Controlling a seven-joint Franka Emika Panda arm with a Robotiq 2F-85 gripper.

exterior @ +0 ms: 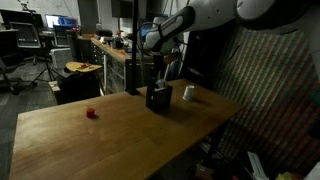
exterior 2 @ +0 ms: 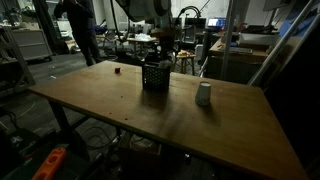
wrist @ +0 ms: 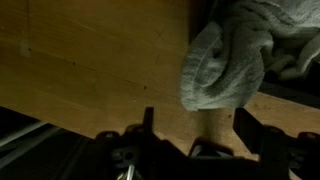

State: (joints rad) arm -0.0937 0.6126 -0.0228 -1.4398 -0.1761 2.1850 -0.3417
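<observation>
My gripper [wrist: 193, 122] was found with its jaws standing apart, clamped on nothing. A grey-white cloth [wrist: 225, 65] lay bunched just beyond the fingertips, above the wooden table [wrist: 90, 70]; contact could not be determined. In an exterior view, the gripper hung directly over a dark basket [exterior: 158, 98], a white cup [exterior: 189, 93] near it.

The hand [exterior: 158, 78] is being held over a dark basket [exterior: 158, 99] near the tabletop's [exterior: 120, 140] far edge; a white cup [exterior: 188, 93] is being shown just beside it.
</observation>
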